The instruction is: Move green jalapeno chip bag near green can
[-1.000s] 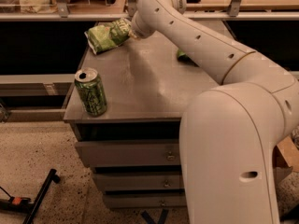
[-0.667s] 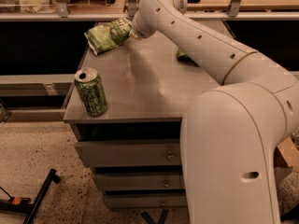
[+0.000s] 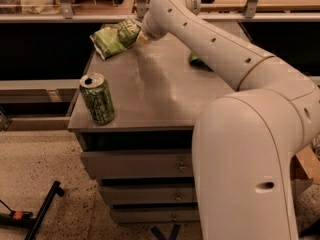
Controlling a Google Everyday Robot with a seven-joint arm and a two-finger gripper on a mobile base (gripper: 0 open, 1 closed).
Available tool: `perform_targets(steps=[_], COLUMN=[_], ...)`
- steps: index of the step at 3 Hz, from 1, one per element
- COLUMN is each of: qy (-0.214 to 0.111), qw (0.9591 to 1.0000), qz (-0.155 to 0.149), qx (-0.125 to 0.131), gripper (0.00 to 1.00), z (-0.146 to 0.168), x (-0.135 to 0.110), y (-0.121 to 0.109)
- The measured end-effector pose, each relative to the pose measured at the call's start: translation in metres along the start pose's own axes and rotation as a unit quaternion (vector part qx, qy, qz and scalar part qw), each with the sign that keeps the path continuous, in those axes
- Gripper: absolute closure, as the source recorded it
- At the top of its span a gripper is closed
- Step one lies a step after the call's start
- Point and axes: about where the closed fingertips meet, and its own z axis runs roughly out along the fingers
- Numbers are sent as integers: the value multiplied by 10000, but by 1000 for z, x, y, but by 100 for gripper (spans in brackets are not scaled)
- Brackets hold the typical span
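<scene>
The green jalapeno chip bag [image 3: 114,38] lies crumpled at the far left corner of the grey cabinet top [image 3: 160,96]. The green can [image 3: 97,99] stands upright at the near left corner, with its silver top open, well apart from the bag. My gripper [image 3: 139,35] is at the end of the white arm, which reaches across the top from the right. The gripper sits at the bag's right end, mostly hidden behind the wrist.
A darker green item [image 3: 195,60] peeks out from behind the arm at the far right of the top. A shelf rail [image 3: 60,18] runs behind the cabinet. Drawers [image 3: 135,164] are below. A black stand leg [image 3: 42,211] lies on the speckled floor at the left.
</scene>
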Motion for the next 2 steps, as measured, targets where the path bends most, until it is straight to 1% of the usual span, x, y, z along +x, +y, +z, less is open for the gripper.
perform_targets(steps=[1,2], qy=[63,67], qw=[9999,9999], qz=[33,32], qx=[112,112], gripper=[57,57], z=[19,20], x=[-1,-1], y=[-8,-8])
